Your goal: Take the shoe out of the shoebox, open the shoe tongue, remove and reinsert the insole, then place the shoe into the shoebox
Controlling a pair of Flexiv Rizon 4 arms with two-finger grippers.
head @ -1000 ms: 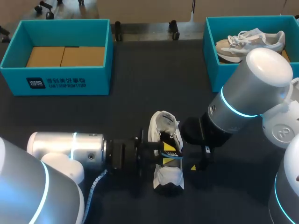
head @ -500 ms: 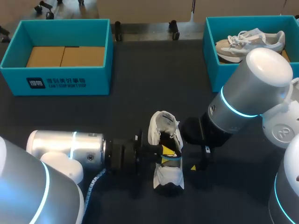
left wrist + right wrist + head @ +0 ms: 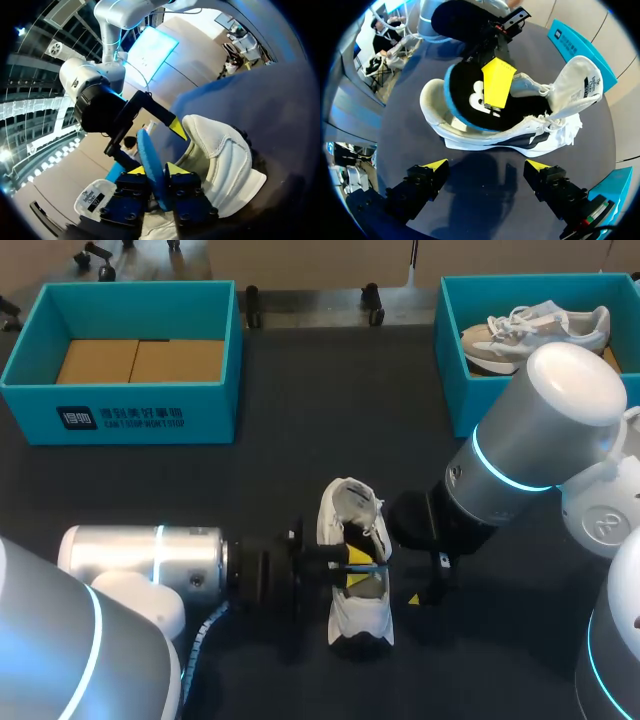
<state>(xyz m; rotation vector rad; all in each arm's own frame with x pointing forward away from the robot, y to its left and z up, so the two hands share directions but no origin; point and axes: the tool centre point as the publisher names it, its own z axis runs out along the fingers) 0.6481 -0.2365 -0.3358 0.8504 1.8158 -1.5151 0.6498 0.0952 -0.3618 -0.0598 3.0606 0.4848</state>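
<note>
On the dark table (image 3: 300, 420) sits the white shoe (image 3: 360, 623), its opening partly hidden behind the left gripper (image 3: 156, 170), whose fingers clamp the blue-edged insole (image 3: 148, 150) (how deep it reaches inside, I can't tell), while the right gripper (image 3: 486, 164) hovers just beside, fingers wide apart.

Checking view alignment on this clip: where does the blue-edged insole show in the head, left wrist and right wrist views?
Head view: insole pokes out of the white shoe near table centre.
Left wrist view: insole stands edge-on between the left gripper's jaws, with the shoe beside it.
Right wrist view: insole sits half-raised in the shoe's opening.
Shared landmark: the white shoe.
</note>
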